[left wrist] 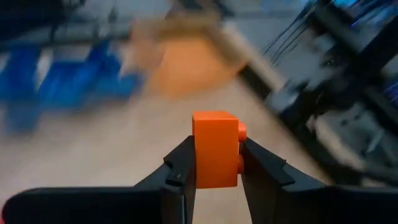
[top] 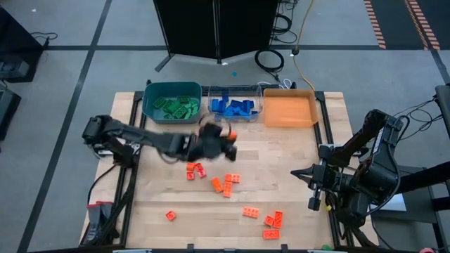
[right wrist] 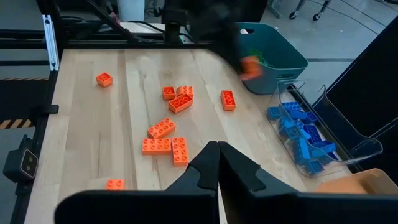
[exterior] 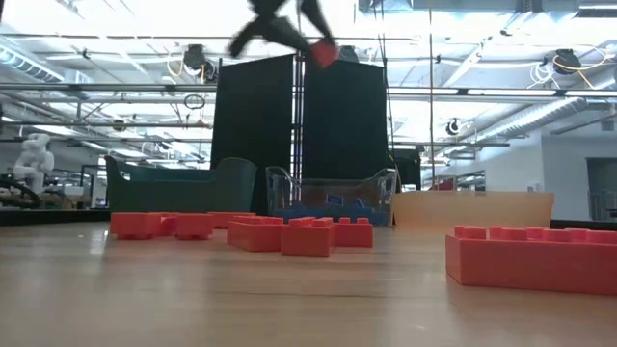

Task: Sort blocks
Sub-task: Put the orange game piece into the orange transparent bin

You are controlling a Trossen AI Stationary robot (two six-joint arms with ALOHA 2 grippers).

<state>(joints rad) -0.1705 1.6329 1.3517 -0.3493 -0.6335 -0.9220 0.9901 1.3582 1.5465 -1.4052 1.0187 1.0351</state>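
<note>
Several orange-red blocks (top: 228,184) lie scattered on the wooden table, also seen in the low view as orange-red blocks (exterior: 289,233). Green blocks (top: 172,105) fill the teal bin and blue blocks (top: 233,106) fill the clear bin. My left gripper (top: 226,139) hangs over the table's middle, in front of the clear bin, shut on one orange-red block (left wrist: 216,149). It shows high in the low view as left gripper (exterior: 307,29). My right gripper (right wrist: 217,152) waits shut by the table's right edge, right gripper (top: 309,177), touching nothing. My left gripper pinches the orange-red block between its two fingers, one finger (left wrist: 183,165) on a plain side and the other on the studded side (left wrist: 240,134). The block's end sticks out past the fingertips. It is lifted clear, well above the table, block (exterior: 325,53).
Along the far edge stand the teal bin (top: 148,98), the clear bin (top: 259,98) and the orange bin (top: 288,111). Loose blocks lie mostly in the table's near middle and near right. Bare wood lies between the blocks and the bins.
</note>
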